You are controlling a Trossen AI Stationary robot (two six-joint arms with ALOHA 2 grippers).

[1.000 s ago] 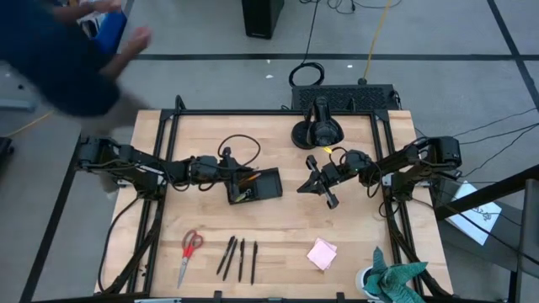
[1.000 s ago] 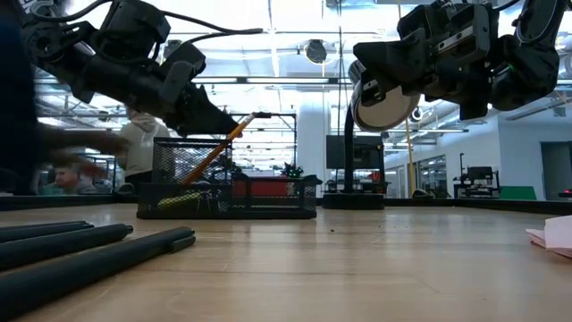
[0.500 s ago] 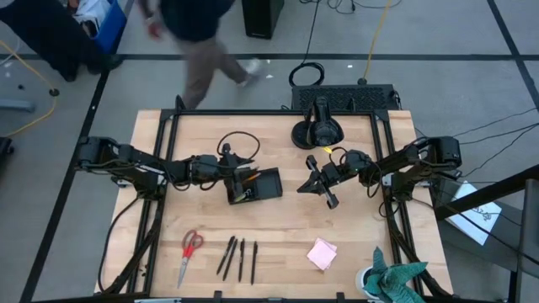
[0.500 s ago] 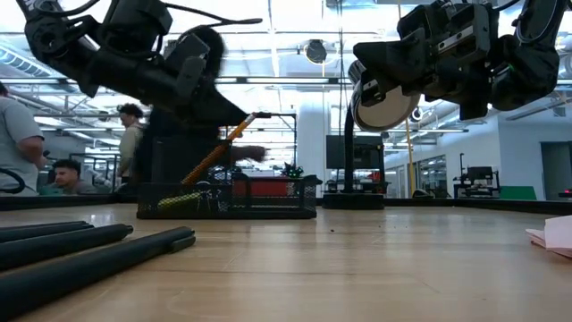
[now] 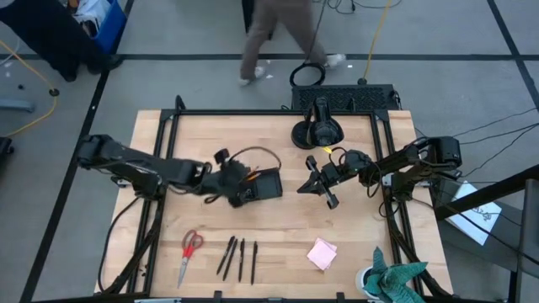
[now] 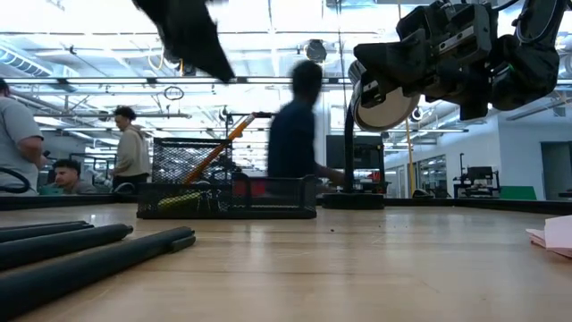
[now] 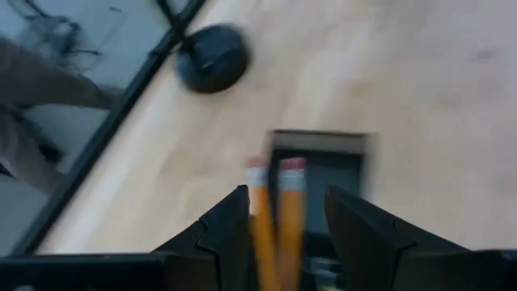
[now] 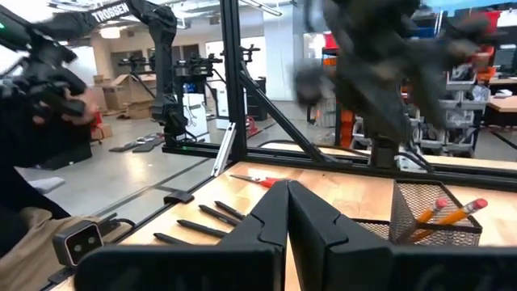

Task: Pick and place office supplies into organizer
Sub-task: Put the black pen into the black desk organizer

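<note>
Left wrist view first: the left gripper has its two dark fingers spread apart, and two orange pencils stand in the gap between them, eraser ends up, apparently touching neither finger. Just beyond the fingertips lies the organizer, a black mesh tray, with the pencils leaning in it. Farther off past the tray sits a round black stand base on the wooden table.

From above, the left gripper sits at the organizer's left edge. Nearer the table's front edge, well apart from it, lie red-handled scissors, black pens and a pink sticky-note pad.

The right gripper hangs to the right of the organizer, its fingers pressed together on nothing. Its wrist camera looks past them to the pencils in the mesh tray, with pens and scissors farther off. A person walks beyond the table.
</note>
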